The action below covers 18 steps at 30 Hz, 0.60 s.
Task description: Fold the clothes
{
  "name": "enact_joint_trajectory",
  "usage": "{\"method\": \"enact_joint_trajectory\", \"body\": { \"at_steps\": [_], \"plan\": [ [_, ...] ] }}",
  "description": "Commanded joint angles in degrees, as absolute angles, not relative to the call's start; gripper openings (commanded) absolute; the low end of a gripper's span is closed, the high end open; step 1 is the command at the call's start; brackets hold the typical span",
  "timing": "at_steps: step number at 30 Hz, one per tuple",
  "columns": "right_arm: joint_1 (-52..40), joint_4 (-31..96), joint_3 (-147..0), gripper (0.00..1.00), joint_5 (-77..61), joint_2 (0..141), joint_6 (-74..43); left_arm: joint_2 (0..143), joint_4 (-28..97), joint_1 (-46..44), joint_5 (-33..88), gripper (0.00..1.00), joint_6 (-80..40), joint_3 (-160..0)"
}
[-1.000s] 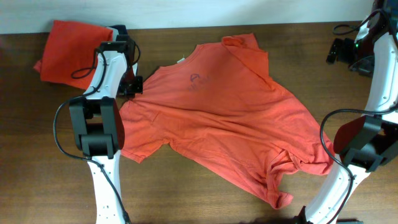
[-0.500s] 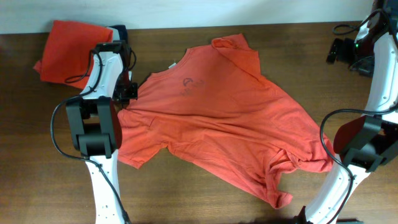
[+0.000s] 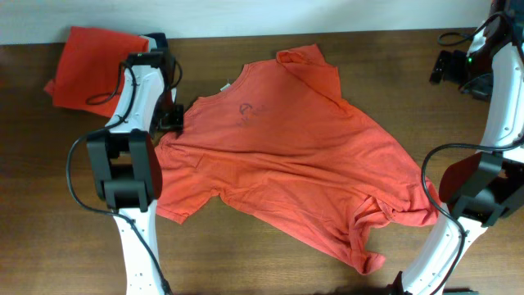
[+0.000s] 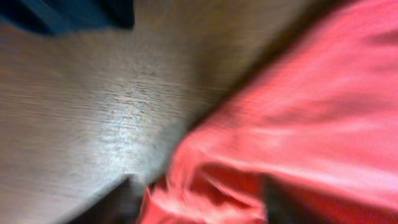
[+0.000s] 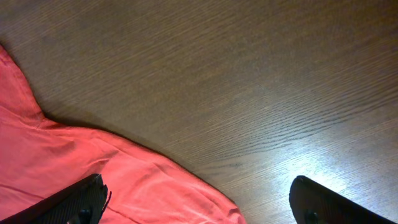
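Observation:
The clothes, one coral-red T-shirt (image 3: 303, 156), lie spread on the wooden table with the plain face up and a small neck mark (image 3: 244, 108) showing. My left gripper (image 3: 173, 120) is at the shirt's left shoulder edge. In the blurred left wrist view its dark fingers (image 4: 115, 200) stand apart, with bunched red cloth (image 4: 205, 193) lying loose between them. My right gripper (image 3: 449, 67) hangs high at the far right, away from the shirt. It (image 5: 199, 200) is wide open over bare wood and the shirt's edge (image 5: 124, 180), and it holds nothing.
A plain orange folded garment (image 3: 90, 53) lies at the back left, with a navy one (image 3: 157, 38) beside it; the navy cloth (image 4: 62, 12) also shows in the left wrist view. The table's back edge (image 3: 327, 33) runs along the top. Both arm bases stand near the front.
The left gripper dragged the shirt a little toward the left, then its jaws came apart and let the shoulder cloth go. The right arm has not moved.

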State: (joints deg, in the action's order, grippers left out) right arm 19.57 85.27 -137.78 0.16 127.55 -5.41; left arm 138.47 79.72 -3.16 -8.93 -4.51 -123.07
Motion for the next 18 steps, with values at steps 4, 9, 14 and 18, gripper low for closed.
{"method": "enact_joint_trajectory", "body": {
  "at_steps": [4,9,14,18],
  "plan": [
    [19.5,85.3,-137.8,0.98,0.5,126.8,-5.6,129.9,72.0,-7.7,1.6,0.99,3.8,-127.8],
    [19.5,85.3,-137.8,0.99,0.5,126.8,-5.6,131.6,64.9,-9.3,8.5,0.94,4.8,-127.5],
    [19.5,85.3,-137.8,0.98,0.5,126.8,-5.6,135.1,57.0,-12.0,9.4,0.89,6.3,-127.5],
    [19.5,85.3,-137.8,0.98,0.5,126.8,-5.6,138.3,55.4,-12.3,8.2,0.89,6.4,-127.5]
  ]
}}
